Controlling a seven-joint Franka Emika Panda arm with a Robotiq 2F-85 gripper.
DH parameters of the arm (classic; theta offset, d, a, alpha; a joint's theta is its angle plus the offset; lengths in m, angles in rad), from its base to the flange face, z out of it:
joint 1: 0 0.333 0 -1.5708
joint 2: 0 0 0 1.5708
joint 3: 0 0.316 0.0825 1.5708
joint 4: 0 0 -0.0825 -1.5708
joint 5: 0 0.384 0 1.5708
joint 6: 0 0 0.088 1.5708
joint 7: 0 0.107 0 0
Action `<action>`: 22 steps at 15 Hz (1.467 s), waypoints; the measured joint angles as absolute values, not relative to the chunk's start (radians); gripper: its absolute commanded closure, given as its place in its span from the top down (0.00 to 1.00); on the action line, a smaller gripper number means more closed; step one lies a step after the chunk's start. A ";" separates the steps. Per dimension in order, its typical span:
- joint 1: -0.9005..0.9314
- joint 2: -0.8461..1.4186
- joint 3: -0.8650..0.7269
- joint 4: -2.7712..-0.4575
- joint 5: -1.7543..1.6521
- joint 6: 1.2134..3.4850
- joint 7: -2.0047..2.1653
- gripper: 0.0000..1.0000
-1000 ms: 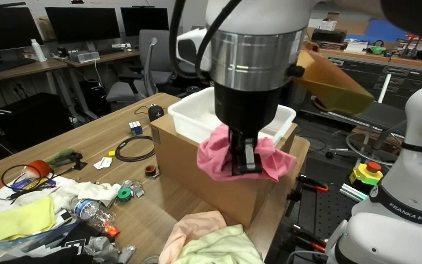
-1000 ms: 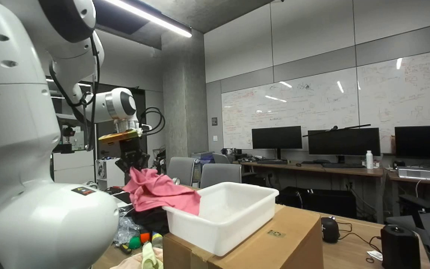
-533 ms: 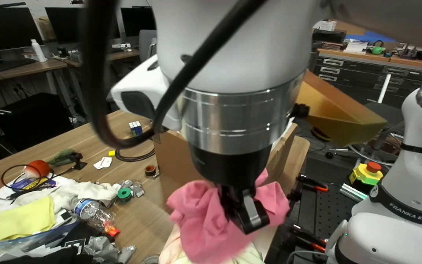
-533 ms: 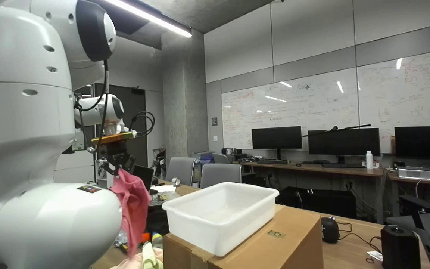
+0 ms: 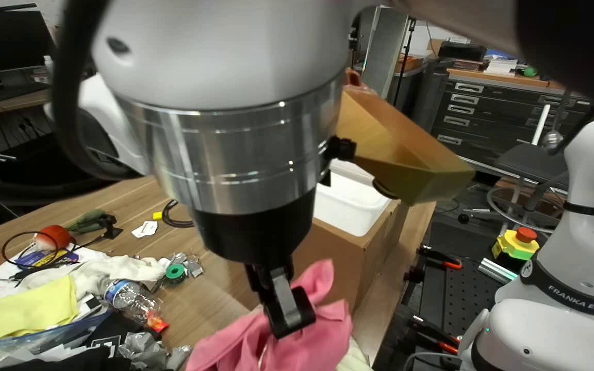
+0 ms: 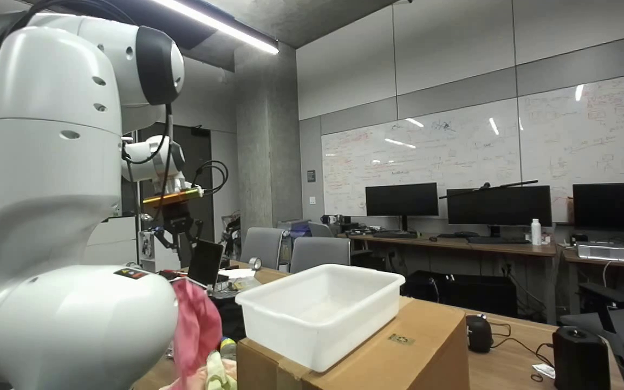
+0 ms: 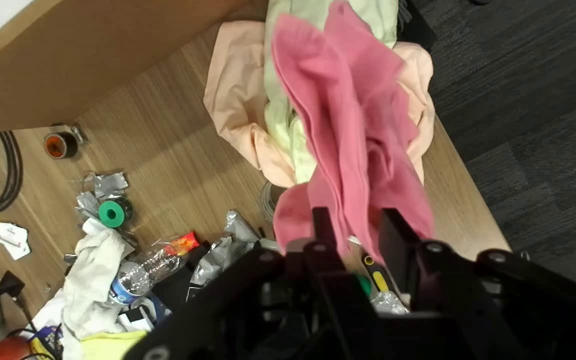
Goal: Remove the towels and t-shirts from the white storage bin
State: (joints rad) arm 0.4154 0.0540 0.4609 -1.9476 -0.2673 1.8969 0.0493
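Note:
A pink cloth (image 7: 338, 110) is in the air below my gripper (image 7: 357, 212), just off the fingers; it also shows in both exterior views (image 5: 323, 335) (image 6: 197, 319). My gripper is open, with a gap between its fingers, and a gap shows between it and the cloth in an exterior view (image 6: 182, 244). Under the pink cloth, a peach cloth (image 7: 238, 100) and a pale green cloth (image 7: 280, 95) lie piled on the table near its edge. The white storage bin (image 6: 290, 338) stands behind; no cloth shows in the visible part of its inside.
The bin sits on a cardboard box (image 6: 398, 352) on the wooden table (image 7: 168, 130). Clutter lies on the table: a water bottle (image 5: 129, 299), a yellow cloth (image 5: 29, 309), silver foil (image 7: 223, 255), green tape (image 7: 113, 212). Black speakers (image 6: 580, 355) stand beyond the box.
The arm has carried the pink cloth from the bin's rim to above the cloth pile. The fingers have opened and the pink cloth has dropped away from them.

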 measured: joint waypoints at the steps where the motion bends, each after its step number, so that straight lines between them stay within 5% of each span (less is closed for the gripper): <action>1: 0.415 0.063 0.455 -1.939 -0.268 1.897 0.049 0.73; 5: 0.415 0.079 0.432 -1.919 -0.268 1.894 0.049 0.99; 14: 0.345 0.014 0.328 -1.942 -0.185 1.712 0.118 1.00; 22: 0.232 -0.245 0.229 -2.210 -0.104 1.798 0.271 1.00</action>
State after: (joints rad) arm 0.2320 -0.2451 0.2294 -2.2097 -0.1043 1.7982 0.2706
